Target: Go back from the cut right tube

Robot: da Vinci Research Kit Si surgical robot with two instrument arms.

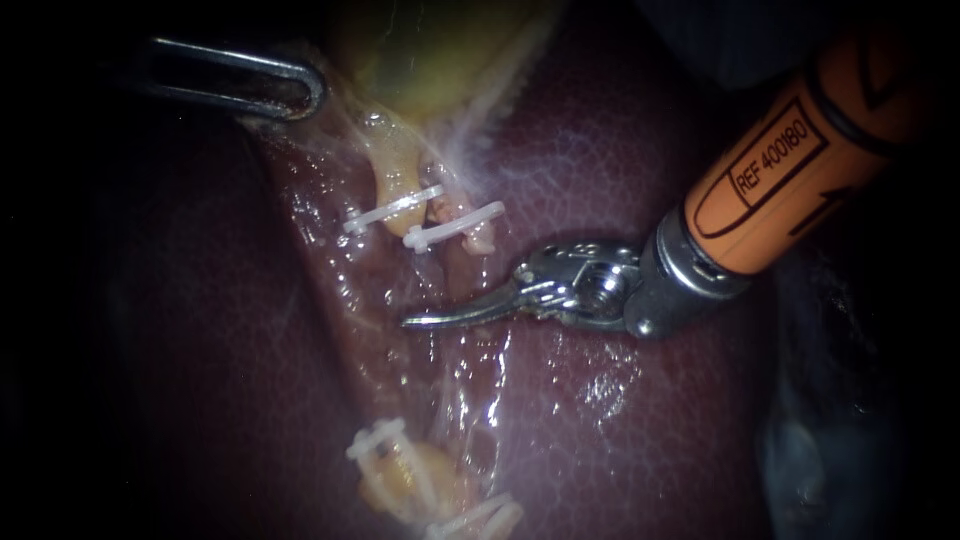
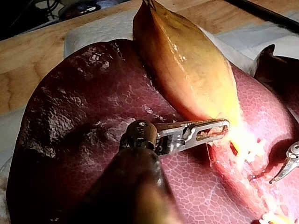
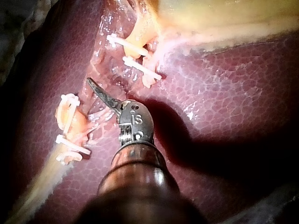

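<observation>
The right tube is cut: its upper stump [image 1: 480, 240] carries a white clip [image 1: 455, 225], and its lower stump [image 1: 497, 520] carries another clip [image 1: 470, 516]. My right instrument [image 1: 420, 320] comes in from the upper right on an orange shaft. Its curved blades lie shut in the gap between the stumps, holding nothing. The right wrist view shows the blades [image 3: 100, 93] just short of the upper clips [image 3: 140, 67]. My left instrument [image 1: 290, 90] at upper left has its jaws [image 2: 212, 130] shut on the gallbladder [image 2: 187, 65] at its narrow end.
A left tube beside it is also parted, with a clip on its upper stump [image 1: 390, 208] and one on its yellow lower stump [image 1: 375, 440]. Dark red liver [image 1: 620, 430] surrounds the wet bed. Wood and white cloth [image 2: 88, 35] lie beyond the liver.
</observation>
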